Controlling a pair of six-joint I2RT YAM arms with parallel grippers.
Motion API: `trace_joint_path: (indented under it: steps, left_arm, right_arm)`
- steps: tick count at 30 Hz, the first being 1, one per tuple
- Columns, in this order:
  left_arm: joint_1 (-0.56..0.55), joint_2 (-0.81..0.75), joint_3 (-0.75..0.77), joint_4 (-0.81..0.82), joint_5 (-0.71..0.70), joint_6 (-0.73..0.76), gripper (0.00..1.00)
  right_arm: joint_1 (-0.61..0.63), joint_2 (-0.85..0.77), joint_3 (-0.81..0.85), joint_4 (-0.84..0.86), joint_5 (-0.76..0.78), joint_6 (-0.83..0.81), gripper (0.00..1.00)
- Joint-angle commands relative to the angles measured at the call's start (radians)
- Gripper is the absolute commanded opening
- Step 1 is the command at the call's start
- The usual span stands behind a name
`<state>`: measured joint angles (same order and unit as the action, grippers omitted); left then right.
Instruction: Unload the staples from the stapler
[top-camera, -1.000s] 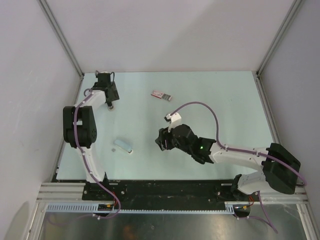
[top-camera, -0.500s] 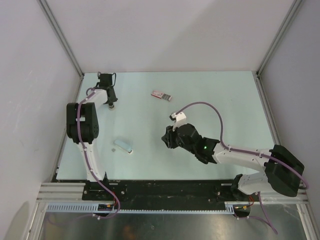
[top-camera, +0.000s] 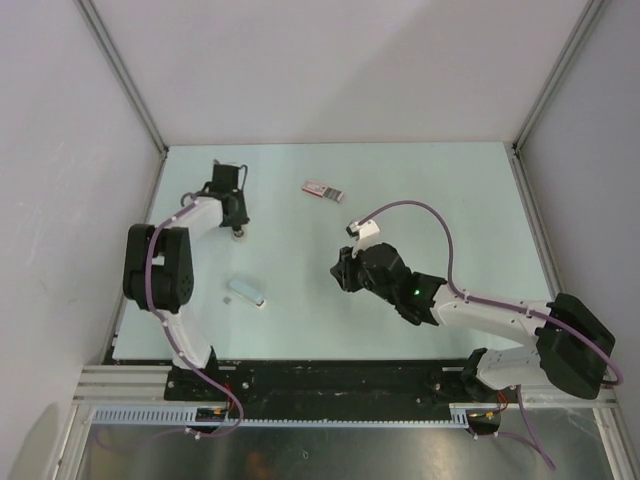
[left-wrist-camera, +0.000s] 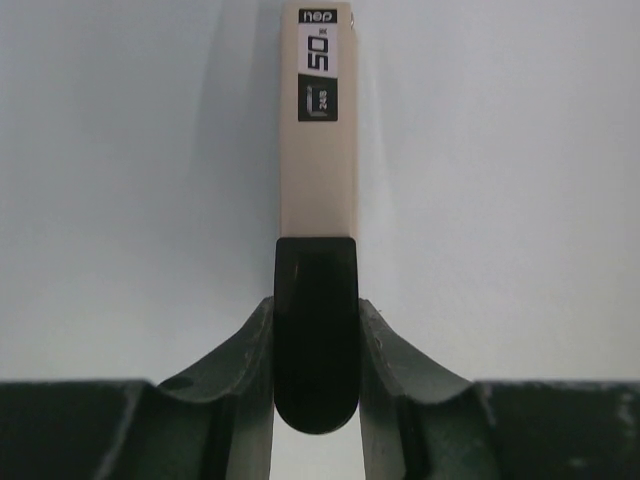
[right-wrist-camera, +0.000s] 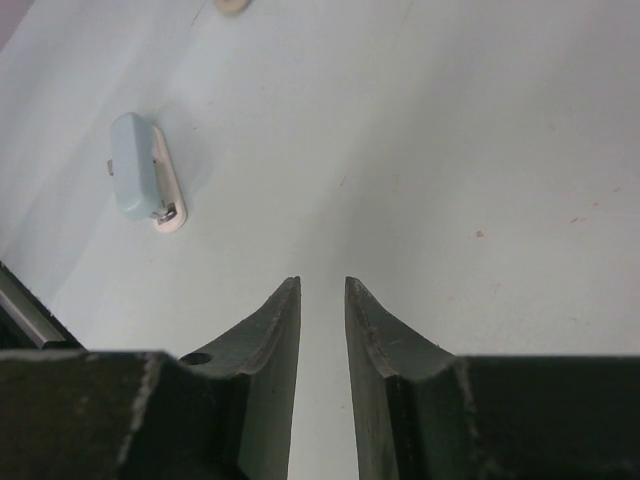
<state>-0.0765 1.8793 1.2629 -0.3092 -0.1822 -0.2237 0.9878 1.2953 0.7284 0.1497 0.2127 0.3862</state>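
Note:
A small flat pink-and-white block lies alone on the far middle of the table. No staples can be made out. My left gripper (top-camera: 236, 222) is shut on a long beige bar (left-wrist-camera: 318, 170) with a black end (left-wrist-camera: 316, 330) and a label reading "50" and "24/6"; the bar points away from the jaws towards the table. The bar's tip (top-camera: 238, 234) shows under the gripper in the top view. My right gripper (top-camera: 341, 272) hangs above the middle of the table, its jaws a narrow gap apart and empty (right-wrist-camera: 322, 283).
A light blue piece with a cream base (top-camera: 247, 292) lies near the left front, also in the right wrist view (right-wrist-camera: 145, 180). White walls and metal posts close in the pale green table (top-camera: 450, 200) on three sides.
My left gripper has moved from the far left corner towards the right and nearer, carrying the beige bar. My right gripper has shifted slightly right and its jaws have narrowed.

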Motion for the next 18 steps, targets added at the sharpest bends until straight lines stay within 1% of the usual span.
trace_joint_path:
  steps: [1, 4, 8, 15, 18]
  left_arm:
    - [-0.135, -0.176, -0.101, -0.035, 0.084, 0.032, 0.08]
    - [-0.208, -0.234, -0.172, -0.042, 0.117, 0.028, 0.09]
    - [-0.3, -0.251, -0.244, -0.044, 0.145, 0.026, 0.1]
    - [-0.412, -0.231, -0.259, -0.044, 0.174, 0.007, 0.09]
    - [-0.475, -0.227, -0.254, -0.043, 0.205, 0.008, 0.11]
  right_arm:
    - [-0.027, -0.042, -0.011, -0.004, 0.01, -0.028, 0.29]
    - [-0.044, -0.049, -0.021, -0.012, 0.009, -0.038, 0.29]
    - [-0.074, -0.054, -0.042, -0.006, 0.004, -0.053, 0.29]
    - [-0.141, -0.056, -0.054, -0.017, -0.007, -0.056, 0.27]
    - [-0.169, -0.044, -0.062, -0.01, -0.013, -0.035, 0.26]
